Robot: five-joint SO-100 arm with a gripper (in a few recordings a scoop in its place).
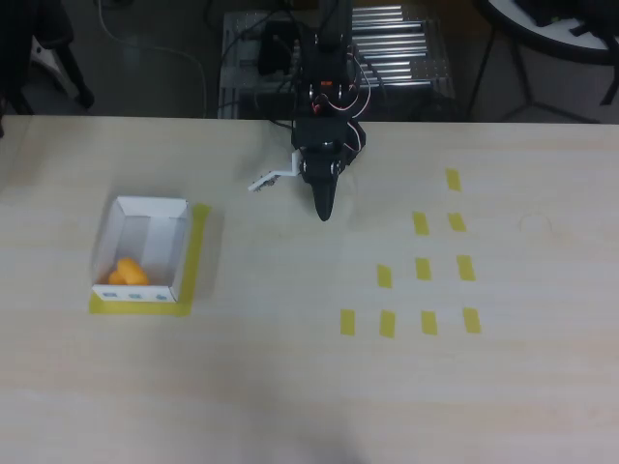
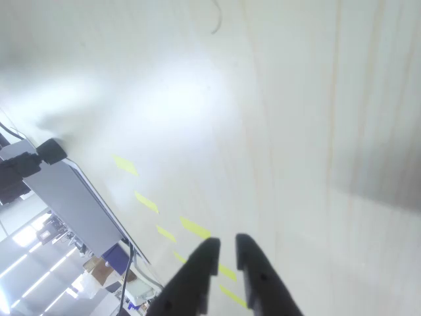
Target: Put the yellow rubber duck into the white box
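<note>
One yellow rubber duck [image 1: 128, 274], partly hidden by the white box [image 1: 141, 292] wall; jaws nearly together, empty

Black arm [image 1: 326, 145] reaches in from the table's far edge [image 1: 193, 118], folded close to its base. Gripper [image 1: 324, 208] points toward the table's middle, above the surface, fingers [image 2: 197, 273] nearly together, nothing between them.
</note>
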